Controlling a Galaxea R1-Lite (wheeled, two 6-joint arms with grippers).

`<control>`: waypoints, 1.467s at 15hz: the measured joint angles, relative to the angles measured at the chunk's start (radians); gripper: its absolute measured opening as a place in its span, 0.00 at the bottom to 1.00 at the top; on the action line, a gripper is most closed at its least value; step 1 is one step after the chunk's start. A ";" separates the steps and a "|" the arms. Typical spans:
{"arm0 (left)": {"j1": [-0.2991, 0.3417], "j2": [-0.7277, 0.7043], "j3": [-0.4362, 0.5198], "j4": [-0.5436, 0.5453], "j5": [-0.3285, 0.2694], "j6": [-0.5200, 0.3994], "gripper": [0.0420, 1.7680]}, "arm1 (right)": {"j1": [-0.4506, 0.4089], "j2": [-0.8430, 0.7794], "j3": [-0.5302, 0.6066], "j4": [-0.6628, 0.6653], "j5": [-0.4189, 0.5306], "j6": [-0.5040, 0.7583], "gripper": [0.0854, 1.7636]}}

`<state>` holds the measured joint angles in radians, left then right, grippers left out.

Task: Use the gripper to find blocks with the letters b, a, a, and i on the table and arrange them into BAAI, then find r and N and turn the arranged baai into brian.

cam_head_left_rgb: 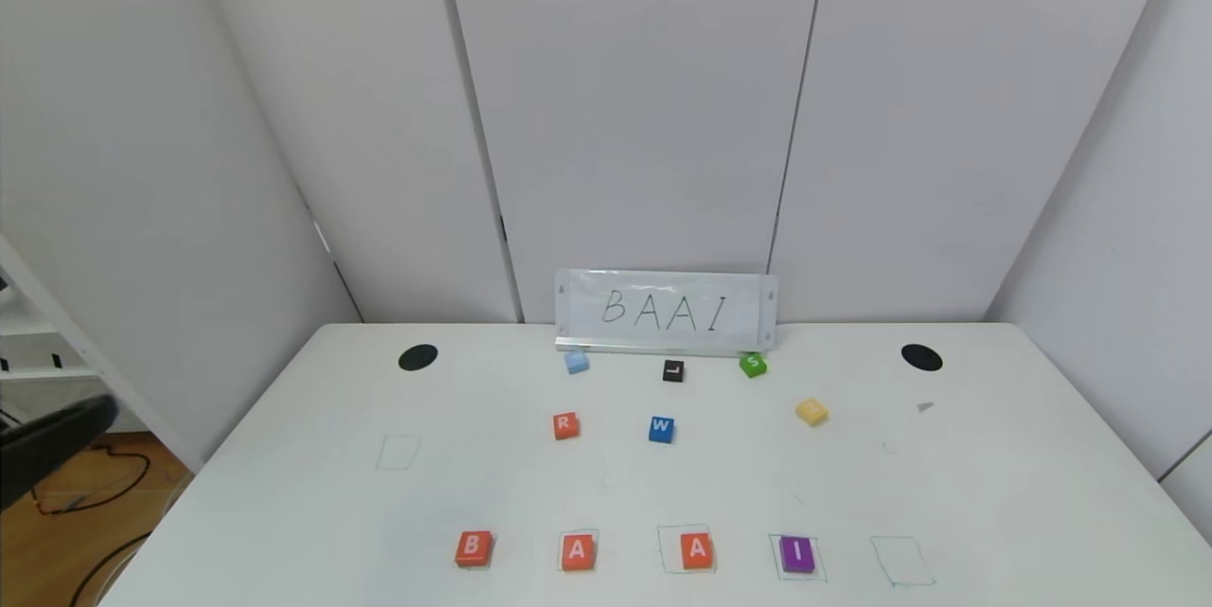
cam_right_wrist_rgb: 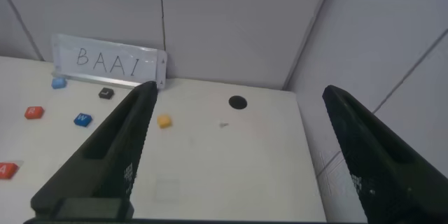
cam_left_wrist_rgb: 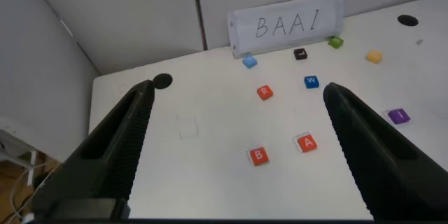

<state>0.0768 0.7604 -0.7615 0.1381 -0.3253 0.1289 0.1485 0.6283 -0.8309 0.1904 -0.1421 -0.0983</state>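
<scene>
a: the blocks sit in a row along the near edge of the table, reading b, a, a, i. next is r, out mid-table beside the blue w block.

b: come straight down over r, then close squarely on it so it doesn't twist.

a: both claws?

b: left gripper and right gripper both hang spread and empty, high off the table. only the wrist views show that; the head view shows just a dark tip of the left arm.

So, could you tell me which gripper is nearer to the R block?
Left. The left gripper hangs open off the table's left edge, facing r; the right gripper hangs open over the far right side.
</scene>
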 joint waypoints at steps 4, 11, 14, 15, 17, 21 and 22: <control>-0.046 -0.213 0.032 0.070 -0.025 0.055 0.97 | -0.065 -0.257 0.014 0.075 0.013 -0.100 0.96; -0.078 -0.486 0.125 0.083 -0.003 0.097 0.97 | -0.160 -0.531 0.167 0.066 0.090 -0.127 0.96; -0.079 -0.607 0.248 -0.045 0.071 0.097 0.97 | -0.156 -0.604 0.289 -0.140 0.109 -0.089 0.96; -0.079 -0.646 0.295 -0.098 0.095 0.096 0.97 | -0.156 -0.614 0.349 -0.251 0.115 -0.087 0.96; -0.078 -0.708 0.378 -0.188 0.135 0.091 0.97 | -0.155 -0.625 0.494 -0.482 0.141 -0.092 0.97; -0.077 -0.753 0.572 -0.415 0.220 0.060 0.97 | -0.154 -0.630 0.748 -0.695 0.166 -0.096 0.97; -0.077 -0.758 0.637 -0.454 0.227 0.057 0.97 | -0.155 -0.630 0.789 -0.678 0.172 -0.093 0.97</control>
<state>0.0000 0.0028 -0.1240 -0.3157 -0.0979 0.1857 -0.0062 -0.0013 -0.0417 -0.4872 0.0300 -0.1915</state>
